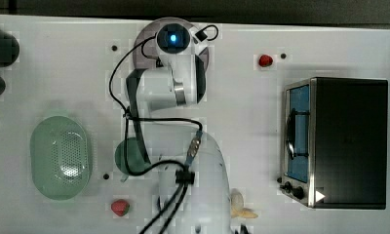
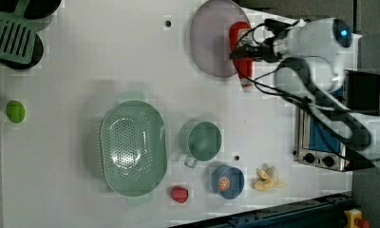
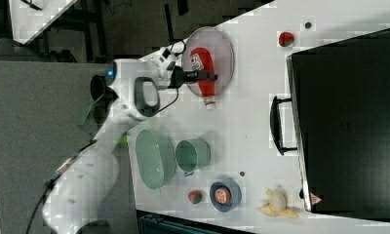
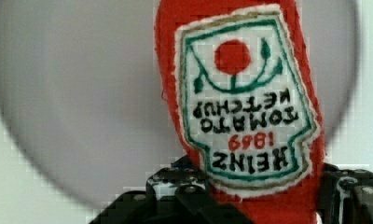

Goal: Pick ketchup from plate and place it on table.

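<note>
Just above the round lilac-grey plate (image 3: 222,46) near the white desk's (image 2: 107,57) edge, the soft red ketchup bottle (image 3: 203,66) is clamped by the black hand (image 3: 203,76).

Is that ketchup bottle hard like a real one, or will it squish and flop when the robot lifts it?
The ketchup looks stitched from fabric with a sewn label, so it is probably soft, light and unbreakable. It is held just above the plate, so rolling seems unlikely. With the gripper holding its narrow end, the body may droop.

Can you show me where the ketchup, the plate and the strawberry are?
ketchup (image 3: 201,61): right view, red body.
plate (image 2: 208,33): left view, bare middle.
strawberry (image 2: 179,194): left view, its middle.
</note>
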Motion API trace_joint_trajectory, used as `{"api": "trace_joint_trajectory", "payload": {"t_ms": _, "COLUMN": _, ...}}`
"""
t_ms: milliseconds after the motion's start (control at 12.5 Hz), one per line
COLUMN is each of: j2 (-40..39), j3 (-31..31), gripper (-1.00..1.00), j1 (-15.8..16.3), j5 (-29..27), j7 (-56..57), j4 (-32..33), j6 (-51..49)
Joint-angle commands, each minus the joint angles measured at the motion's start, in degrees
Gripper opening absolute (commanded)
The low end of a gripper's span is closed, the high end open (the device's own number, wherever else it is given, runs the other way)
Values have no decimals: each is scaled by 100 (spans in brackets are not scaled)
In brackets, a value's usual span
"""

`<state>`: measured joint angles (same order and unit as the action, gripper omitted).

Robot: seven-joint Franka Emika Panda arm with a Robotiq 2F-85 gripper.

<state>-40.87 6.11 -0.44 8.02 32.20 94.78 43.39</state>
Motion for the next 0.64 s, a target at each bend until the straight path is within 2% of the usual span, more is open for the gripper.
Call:
{"api": "trace_joint_trajectory", "payload": {"t_ms": 80, "j2": 1302, "j3": 56, "gripper": 20, "j1": -127, "j5": 11, "j7": -435, "j4": -287, "j6": -1162}}
{"api": "trace_joint_trajectory", "payload": {"t_ms": 320, "j2": 1946, "j3": -12, "gripper": 20, "j1": -210, "j5": -12, "j7": -937, "j4": -146, "j6": -2263}}
{"api": "trace_joint_trajectory", "payload": {"t_ms": 640, "j2": 2871, "j3": -70, "gripper": 20, "j1": -377, "j5": -91, "j7": -2048, "j4": 833, "j6": -2429}}
